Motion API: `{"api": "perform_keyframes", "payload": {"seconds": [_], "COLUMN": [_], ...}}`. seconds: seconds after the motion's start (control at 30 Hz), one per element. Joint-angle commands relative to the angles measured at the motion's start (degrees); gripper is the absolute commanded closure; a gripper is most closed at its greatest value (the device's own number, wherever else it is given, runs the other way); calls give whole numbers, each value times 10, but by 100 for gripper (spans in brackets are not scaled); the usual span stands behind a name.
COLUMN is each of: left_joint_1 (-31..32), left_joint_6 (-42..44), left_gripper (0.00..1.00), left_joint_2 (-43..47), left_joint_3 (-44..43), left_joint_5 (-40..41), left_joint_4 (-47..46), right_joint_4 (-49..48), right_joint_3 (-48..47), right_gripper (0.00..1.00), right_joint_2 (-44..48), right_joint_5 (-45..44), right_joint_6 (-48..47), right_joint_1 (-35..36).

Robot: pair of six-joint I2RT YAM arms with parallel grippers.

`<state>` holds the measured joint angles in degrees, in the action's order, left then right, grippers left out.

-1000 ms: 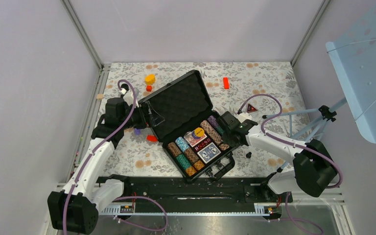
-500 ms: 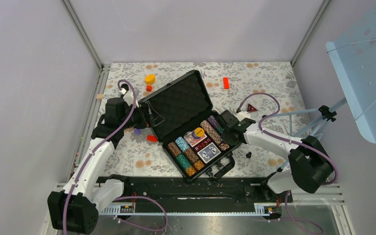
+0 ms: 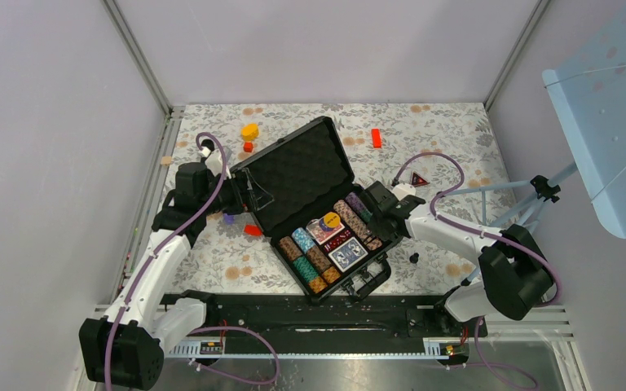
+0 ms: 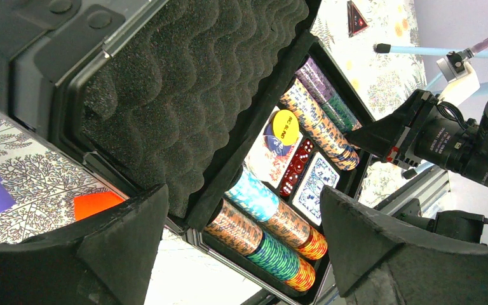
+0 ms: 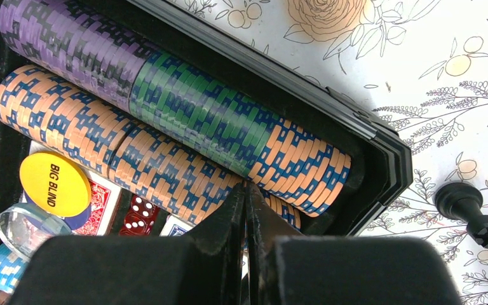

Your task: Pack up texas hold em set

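We hold our right hand (image 5: 246, 190) empty and shut over the chips (image 5: 184, 121) at the case's (image 3: 350, 281) three o'clock, likely seating them, left hand (image 4: 241, 197) open at nine by the lid (image 4: 184, 82).

left pincer (image 4: 241, 213): jaws wide | right pincer (image 5: 246, 190): fingers pressed together, seemingly empty

Centre blocked by case (image 3: 314, 208): lid (image 3: 297, 173) swung toward far left, tray (image 5: 381, 159) toward near right. Tray crowded with chip rows (image 5: 165, 121) and card deck (image 3: 348, 254); little finger room. Over tray's right end: right gripper (image 5: 246, 190), jaws pressed together. At lid's left edge: left gripper (image 3: 243, 195), jaws spread; red block (image 3: 253, 230) and purple piece (image 3: 228, 218) just near of it. Right of tray: black peg (image 5: 467, 210). Passable table (image 3: 212, 269) near left of case; far strip passable between yellow block (image 3: 249, 130) and far red block (image 3: 376, 138). Tripod (image 3: 530, 204) crowds right side.
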<state>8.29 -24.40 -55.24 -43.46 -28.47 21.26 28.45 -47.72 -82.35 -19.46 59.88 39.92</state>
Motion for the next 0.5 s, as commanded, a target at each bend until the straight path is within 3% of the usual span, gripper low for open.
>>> {"api": "perform_keyframes", "payload": {"seconds": [0.0, 0.13, 0.27, 0.47], "left_joint_1": [-4, -4, -4, -4], "left_joint_6": [10, 11, 10, 11], "left_gripper": [11, 11, 11, 11], "left_joint_2": [-5, -4, -3, -3], "left_joint_3": [-6, -5, -5, -5], "left_joint_5": [12, 13, 12, 13], "left_joint_4": [-15, -15, -15, -14], "right_joint_4": [-34, -7, 13, 41], "right_joint_3": [-1, -2, 1, 23], "right_gripper": [93, 92, 84, 83], "right_joint_2": [-4, 27, 67, 102], "right_joint_5": [100, 52, 4, -16], "right_joint_6": [4, 1, -2, 23], "right_joint_1": [9, 9, 9, 9]}}
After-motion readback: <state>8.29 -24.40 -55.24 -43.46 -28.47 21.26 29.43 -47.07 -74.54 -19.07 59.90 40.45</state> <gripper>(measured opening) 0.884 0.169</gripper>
